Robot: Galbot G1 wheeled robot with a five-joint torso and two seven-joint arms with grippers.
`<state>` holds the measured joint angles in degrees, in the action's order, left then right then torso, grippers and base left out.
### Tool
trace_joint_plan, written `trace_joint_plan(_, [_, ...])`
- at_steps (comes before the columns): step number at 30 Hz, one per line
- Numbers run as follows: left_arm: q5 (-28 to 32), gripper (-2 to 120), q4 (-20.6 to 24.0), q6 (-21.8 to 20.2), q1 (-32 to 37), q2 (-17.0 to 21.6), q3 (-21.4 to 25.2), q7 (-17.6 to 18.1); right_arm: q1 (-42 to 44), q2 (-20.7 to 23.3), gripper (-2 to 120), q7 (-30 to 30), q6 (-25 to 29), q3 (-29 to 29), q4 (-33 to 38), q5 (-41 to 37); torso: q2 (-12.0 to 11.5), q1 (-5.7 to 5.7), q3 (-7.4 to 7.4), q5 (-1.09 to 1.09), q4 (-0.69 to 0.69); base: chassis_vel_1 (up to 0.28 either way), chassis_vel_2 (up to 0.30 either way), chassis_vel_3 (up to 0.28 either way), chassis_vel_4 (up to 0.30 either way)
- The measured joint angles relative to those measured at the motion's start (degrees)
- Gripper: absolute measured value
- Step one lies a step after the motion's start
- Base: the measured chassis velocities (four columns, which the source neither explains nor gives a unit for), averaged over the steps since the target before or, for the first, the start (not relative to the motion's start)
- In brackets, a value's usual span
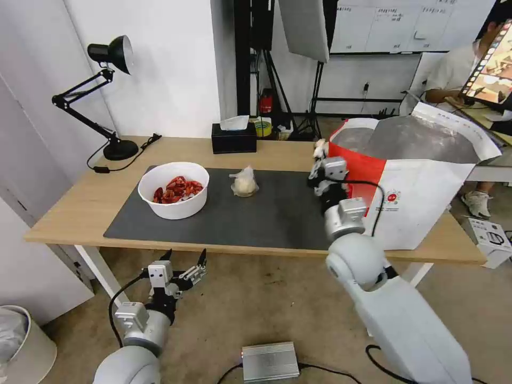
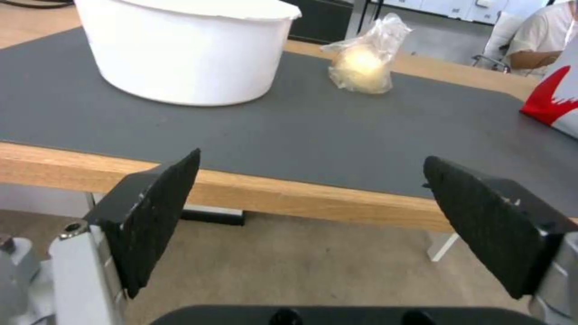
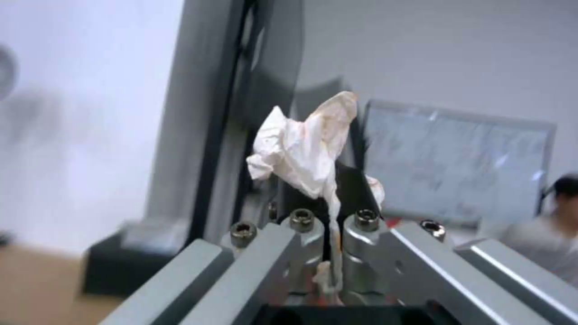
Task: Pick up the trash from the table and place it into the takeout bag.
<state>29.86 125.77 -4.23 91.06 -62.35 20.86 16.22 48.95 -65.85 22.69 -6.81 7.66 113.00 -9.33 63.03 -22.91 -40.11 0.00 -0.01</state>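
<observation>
My right gripper [image 1: 320,154] is raised over the table's [image 1: 74,205] right part, beside the red near corner of the takeout bag [image 1: 426,181]. It is shut on a crumpled white tissue [image 3: 307,144], which sticks up from its fingers [image 3: 355,189]. A white bowl of red shells [image 1: 173,189] stands on the dark mat [image 1: 266,218] at the left. A small knotted clear bag [image 1: 244,183] lies at the mat's middle. My left gripper [image 1: 184,261] hangs open just in front of the table's front edge, facing the bowl [image 2: 187,49] and the knotted bag [image 2: 361,63].
A black desk lamp [image 1: 112,96] stands at the table's back left and a black tissue box [image 1: 233,138] at the back middle. On the floor are a silver box [image 1: 269,361], a white bin [image 1: 21,341] and a small white carton [image 1: 488,237].
</observation>
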Motion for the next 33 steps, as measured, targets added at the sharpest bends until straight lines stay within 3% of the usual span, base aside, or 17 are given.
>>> trace_joint_plan(5, [0.84, 100, 1.06, -0.01, 0.44, -0.07, -0.05, 0.06, -0.66, 0.49, 0, 0.25, 3.23, 4.11, -0.37, 3.75, 0.00, 0.00, 0.00, 0.00, 0.01, 0.000, 0.000, 0.000, 0.000])
trace_joint_plan(12, [0.88, 100, 1.25, -0.02, 0.62, -0.13, -0.40, 0.10, -0.28, 0.56, 0, 4.36, 3.09, 6.83, -1.67, 6.55, 0.00, 0.00, 0.00, 0.00, 0.00, 0.000, 0.000, 0.000, 0.000])
trace_joint_plan(27, [0.90, 100, 0.98, -0.01, 0.58, -0.12, -0.60, 0.09, 0.35, 0.38, 0, 9.69, -1.36, 7.26, -1.34, -2.37, 0.00, 0.00, 0.00, -0.01, 0.01, 0.000, 0.000, 0.000, 0.000])
trace_joint_plan(30, [0.91, 100, 0.90, -0.01, 0.52, -0.14, -0.72, 0.09, 0.57, 0.37, 6, 9.88, -1.53, 7.26, -1.00, -3.36, 0.00, 0.00, 0.00, -0.01, 0.00, 0.000, 0.000, 0.000, 0.000])
trace_joint_plan(33, [0.92, 100, 0.81, -0.01, 0.43, -0.23, -0.88, 0.07, 0.82, 0.28, 21, 9.95, -1.76, 7.28, -0.68, -4.17, 0.00, 0.00, 0.00, 0.00, 0.01, 0.000, 0.000, 0.000, 0.000])
